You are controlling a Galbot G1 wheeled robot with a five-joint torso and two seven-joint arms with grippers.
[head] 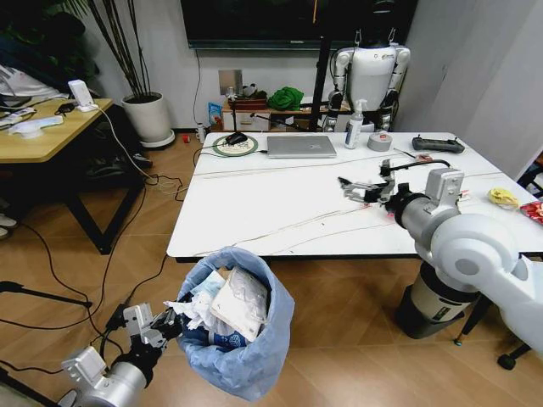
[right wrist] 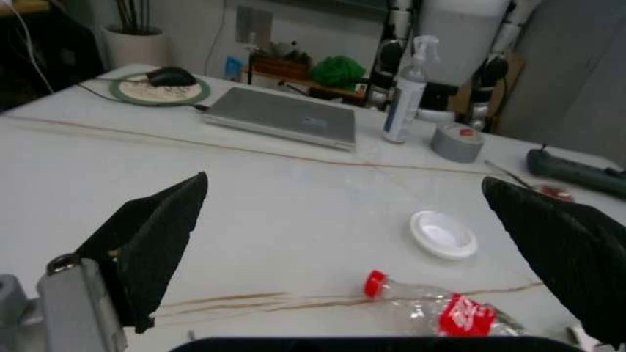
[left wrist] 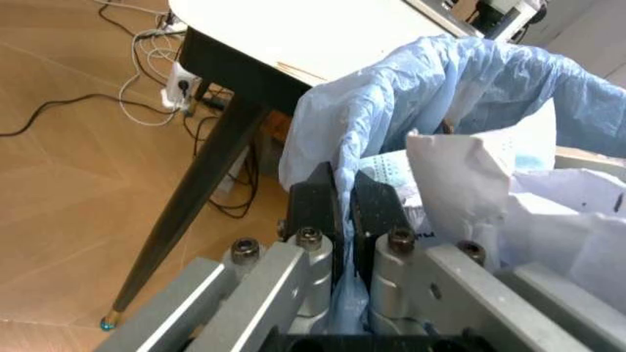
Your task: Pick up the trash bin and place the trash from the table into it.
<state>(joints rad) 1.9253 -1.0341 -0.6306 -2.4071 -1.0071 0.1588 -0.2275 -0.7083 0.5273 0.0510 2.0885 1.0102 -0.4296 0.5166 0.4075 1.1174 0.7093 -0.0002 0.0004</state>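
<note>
The left gripper (left wrist: 344, 213) is clenched on the blue bag rim of the bin (head: 242, 356), which is held up off the wooden floor just in front of the table's (head: 254, 212) near edge. The bin is seen filled with crumpled tissues (head: 197, 309) and white paper. The right gripper (head: 366, 192) is held spread wide over the table top, grasping nothing. Just below it, a clear red-capped bottle (right wrist: 440, 312) is lying on its side, with a small white lid (right wrist: 443, 234) near it. A laptop (head: 301, 146), a spray bottle (head: 355, 125) and a tape roll (head: 379, 142) are set further back on the table
</note>
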